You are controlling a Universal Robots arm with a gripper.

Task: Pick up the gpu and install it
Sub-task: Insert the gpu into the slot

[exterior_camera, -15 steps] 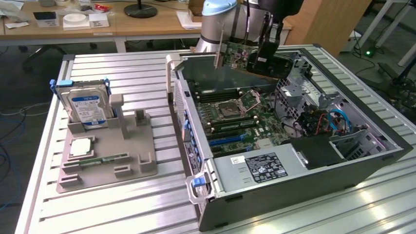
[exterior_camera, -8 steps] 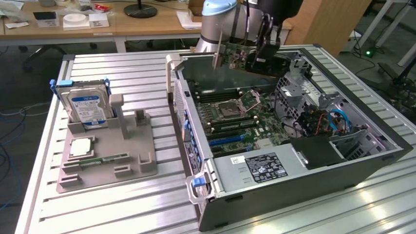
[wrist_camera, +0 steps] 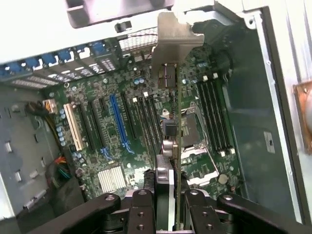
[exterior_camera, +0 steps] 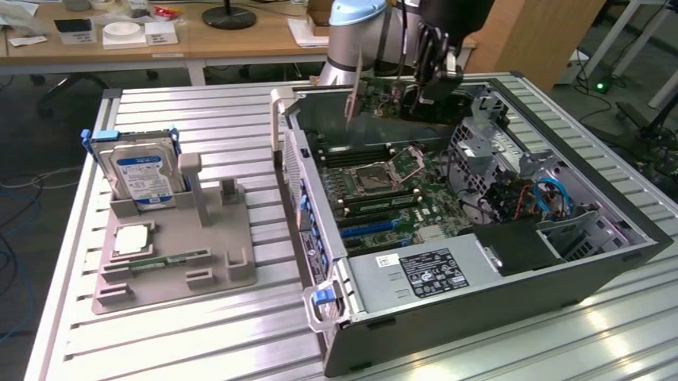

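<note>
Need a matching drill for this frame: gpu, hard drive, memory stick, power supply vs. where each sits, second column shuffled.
1 gpu
2 hard drive
3 memory stick
4 power supply

A upright in the gray holder
B mounted inside the case
C clamped between the fingers, above the motherboard
D flat on the holder

Pairs: 1-C, 2-A, 3-D, 4-B

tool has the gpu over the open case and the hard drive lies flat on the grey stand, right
No: the exterior view shows the hard drive standing upright in the grey stand. The tool does hold the gpu over the open case.
</note>
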